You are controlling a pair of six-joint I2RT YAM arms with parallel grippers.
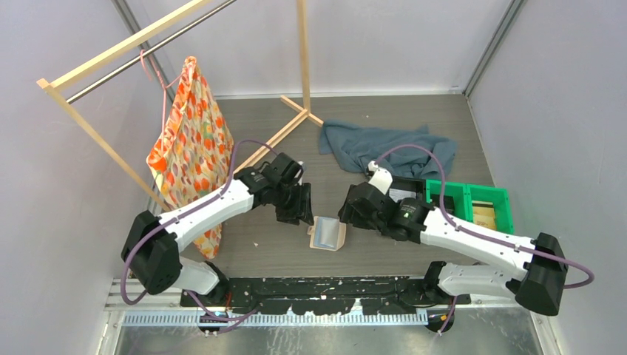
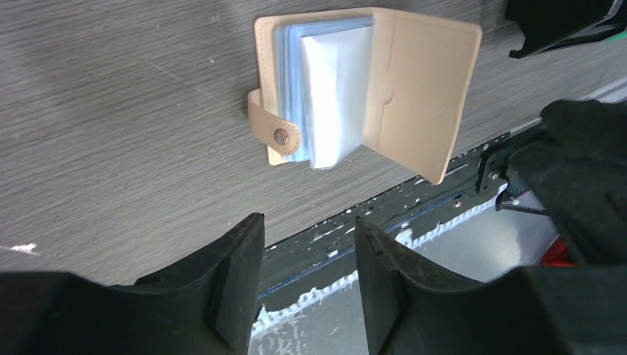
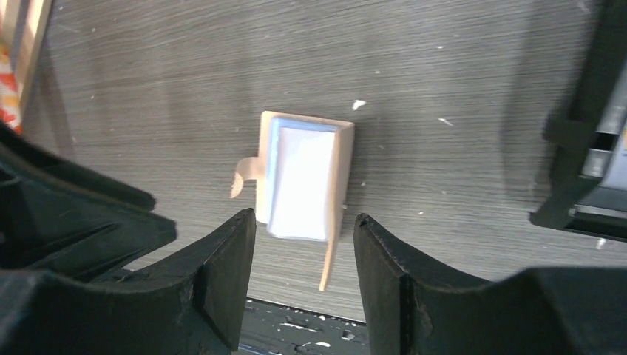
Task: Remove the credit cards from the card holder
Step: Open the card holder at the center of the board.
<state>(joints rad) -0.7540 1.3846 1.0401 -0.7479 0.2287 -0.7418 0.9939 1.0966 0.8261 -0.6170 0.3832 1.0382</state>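
Top external: card holder (image 1: 326,233) lies open on the surface (image 1: 384,111), between left hand (image 1: 302,213) and right hand (image 1: 349,214). Left wrist: hand spread, empty; recommended, pin the tan cover. Right wrist: hand spread, empty, near the pale pockets; recommended, pinch one card edge only.

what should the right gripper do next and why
Probably lower the right gripper onto the card holder and pinch at its pale pockets to find a card edge. The holder lies open on the table, right in front of that gripper, whose jaws stand open and empty.
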